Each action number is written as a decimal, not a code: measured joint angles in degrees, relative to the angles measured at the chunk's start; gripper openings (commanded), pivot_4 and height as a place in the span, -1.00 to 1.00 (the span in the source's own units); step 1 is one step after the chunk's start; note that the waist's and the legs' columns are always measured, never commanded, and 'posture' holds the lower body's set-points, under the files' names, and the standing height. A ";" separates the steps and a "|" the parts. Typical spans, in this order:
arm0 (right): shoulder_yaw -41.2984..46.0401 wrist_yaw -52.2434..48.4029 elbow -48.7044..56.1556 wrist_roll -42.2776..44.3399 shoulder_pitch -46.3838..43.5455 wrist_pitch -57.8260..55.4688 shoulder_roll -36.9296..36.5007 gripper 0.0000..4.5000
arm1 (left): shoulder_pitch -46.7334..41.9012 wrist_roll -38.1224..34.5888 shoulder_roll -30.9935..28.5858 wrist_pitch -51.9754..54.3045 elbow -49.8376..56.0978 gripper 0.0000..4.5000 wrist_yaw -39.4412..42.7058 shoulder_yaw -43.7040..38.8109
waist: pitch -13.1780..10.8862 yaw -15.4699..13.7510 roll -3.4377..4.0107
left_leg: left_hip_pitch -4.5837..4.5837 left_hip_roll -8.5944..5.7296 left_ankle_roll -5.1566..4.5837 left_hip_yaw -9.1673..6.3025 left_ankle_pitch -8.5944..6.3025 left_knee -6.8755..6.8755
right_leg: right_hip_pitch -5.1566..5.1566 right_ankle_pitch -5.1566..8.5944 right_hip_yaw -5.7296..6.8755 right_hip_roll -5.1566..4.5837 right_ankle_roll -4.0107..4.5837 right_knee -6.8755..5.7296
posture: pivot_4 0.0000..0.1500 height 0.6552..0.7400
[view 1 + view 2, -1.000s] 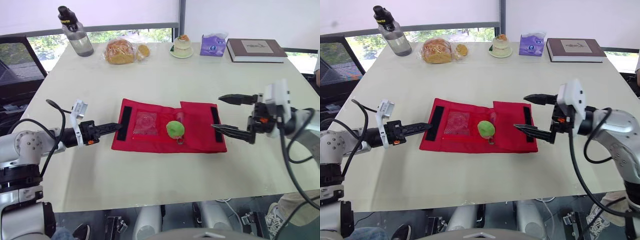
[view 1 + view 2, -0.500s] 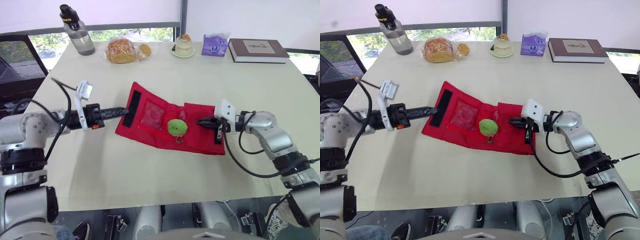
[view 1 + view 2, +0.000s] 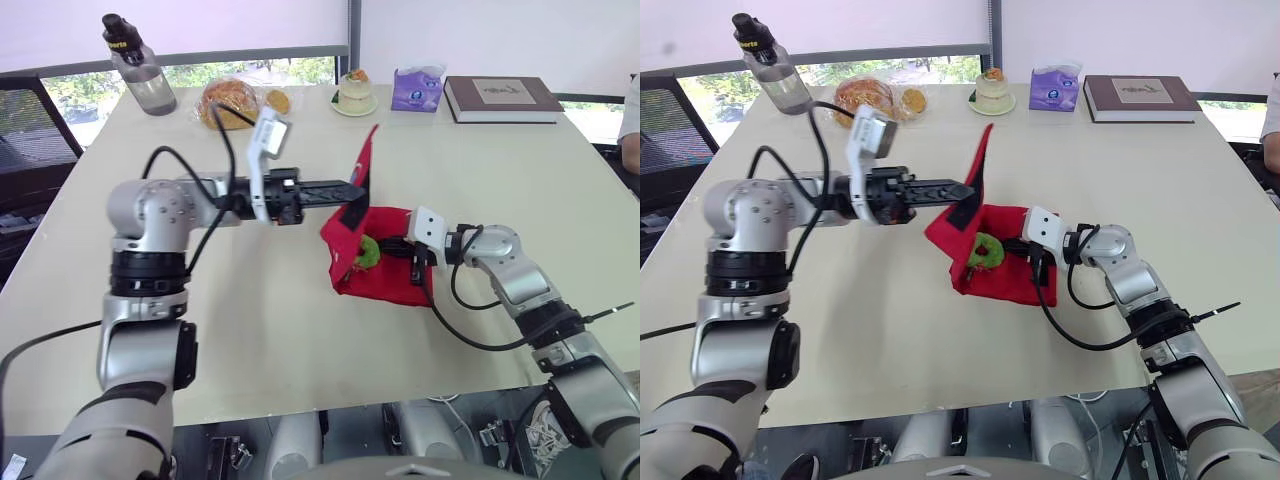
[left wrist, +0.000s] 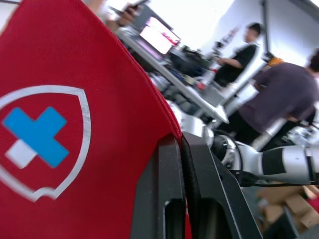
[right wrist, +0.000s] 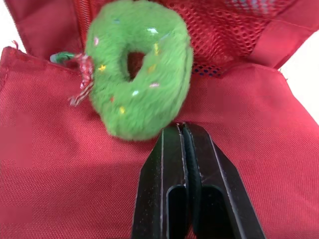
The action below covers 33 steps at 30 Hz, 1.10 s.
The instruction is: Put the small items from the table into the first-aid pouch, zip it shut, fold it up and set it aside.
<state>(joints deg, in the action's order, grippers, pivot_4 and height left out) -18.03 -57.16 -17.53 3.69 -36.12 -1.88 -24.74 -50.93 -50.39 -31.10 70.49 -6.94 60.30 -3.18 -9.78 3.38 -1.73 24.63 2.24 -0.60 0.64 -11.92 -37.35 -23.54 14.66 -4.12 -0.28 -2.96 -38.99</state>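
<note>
L gripper (image 3: 350, 190) is clenched on the edge of the pouch's (image 3: 390, 275) left flap and holds it upright over the rest. The L wrist view shows the red cloth pinched between both fingers, w/ the blue-cross badge on the outer face. The rest of the pouch lies flat on the table (image 3: 300, 350), mid-table, just right of centre.

The green plush ring (image 3: 368, 250) sits on the pouch's inner face at the foot of the raised flap, next to the mesh pocket. It looks loose rather than tucked in. We can't tell the zip's state.

R gripper (image 5: 182, 127) has its fingers closed tight together, nothing visibly between them, tips at the ring and down on the red cloth.

We read this as the fold step, w/ R pinning the base. Next, L needs to carry the flap over to the right and lay it down. R must clear out first, and the ring could roll out.
</note>
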 measured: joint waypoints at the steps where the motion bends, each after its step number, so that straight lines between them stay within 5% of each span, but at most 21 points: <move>1: 0.06 0.09 -0.08 -0.10 0.00 -0.05 0.19 -0.96 | -0.60 0.57 0.71 -0.61 -0.58 -1.00 0.17 0.98 | 0.00 0.04 0.00 | 0.00 0.01 0.00 -0.01 0.00 0.00 | 0.00 0.00 0.00 0.02 0.00 0.00 | 1.00 1.00; 11: 5.65 0.33 4.08 5.76 5.50 -6.02 1.36 -0.96 | -3.00 2.03 4.17 -2.68 -3.35 -1.00 2.77 4.13 | -0.02 -0.44 0.04 | 0.08 0.00 0.01 -0.06 0.01 0.01 | 0.00 0.00 0.01 0.02 0.00 0.03 | 1.00 1.00; 21: 25.35 2.98 31.69 27.48 18.89 -26.94 -7.20 -0.96 | -1.63 2.87 5.22 -1.92 -4.07 -1.00 2.88 4.01 | -0.13 -1.70 0.23 | 0.16 -0.10 0.00 -0.08 0.00 0.02 | 0.00 0.01 0.07 -0.10 -0.01 0.12 | 1.00 1.00; 31: 40.01 -2.43 36.36 28.96 41.53 -17.25 -12.92 -0.96 | 0.20 6.87 11.34 -3.46 -4.81 -1.00 -1.79 8.29 | -0.12 -2.35 0.29 | 0.09 -0.10 -0.01 -0.01 0.00 -0.04 | 0.03 0.13 -0.02 -0.03 -0.22 0.12 | 1.00 1.00; 33: 43.65 -3.24 34.76 30.11 43.35 -15.24 -12.98 -0.71 | 0.26 8.03 12.90 -4.19 -5.58 -1.00 -1.79 9.65 | -0.11 -2.20 0.31 | 0.07 -0.09 -0.01 -0.02 0.00 -0.06 | 0.05 0.13 -0.07 0.02 -0.22 0.11 | 1.00 1.00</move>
<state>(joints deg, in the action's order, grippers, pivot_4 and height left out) 25.62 -60.41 17.23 33.80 7.24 -17.12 -37.72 -50.67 -42.36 -18.20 66.30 -12.51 58.51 6.47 -9.90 1.18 -1.42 24.70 2.15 -0.61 0.61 -11.91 -37.41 -23.50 14.79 -4.18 -0.27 -3.18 -38.88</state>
